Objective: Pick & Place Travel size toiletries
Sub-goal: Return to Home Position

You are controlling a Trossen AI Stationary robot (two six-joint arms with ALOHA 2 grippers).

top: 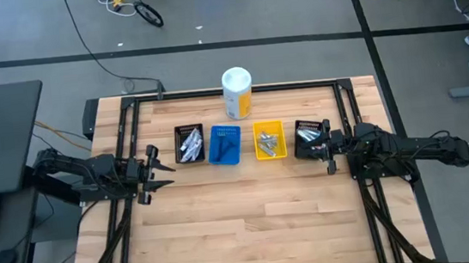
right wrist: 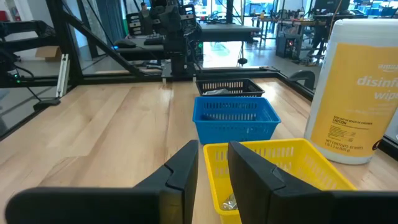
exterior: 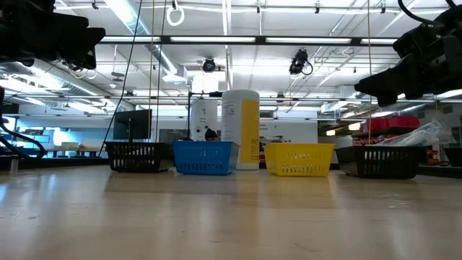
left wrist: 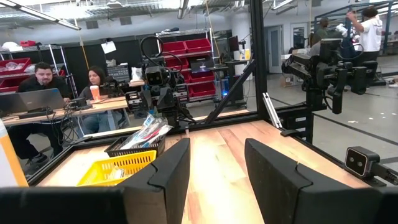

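Four small bins stand in a row on the table. The left black bin [top: 189, 144] holds silvery toiletries. The right black bin [top: 307, 136] holds packets too, which show piled above its rim [left wrist: 144, 132]. Silvery items lie in the yellow bin [top: 270, 140]. The blue bin [top: 225, 144] stands between the left black bin and the yellow one. My left gripper [top: 158, 166] hovers open left of the row, above the table [left wrist: 217, 165]. My right gripper [top: 326, 146] hangs at the right black bin's right edge, pointing toward the yellow bin, with a narrow gap between its fingers [right wrist: 212, 163] and nothing in it.
A tall white-and-yellow wipes canister [top: 238, 92] stands behind the blue and yellow bins, near the far edge. A black frame rail [top: 239, 89] runs around the tabletop. Bare wood [top: 252, 225] lies on the near half. People sit at a desk [left wrist: 62, 93] beyond the table.
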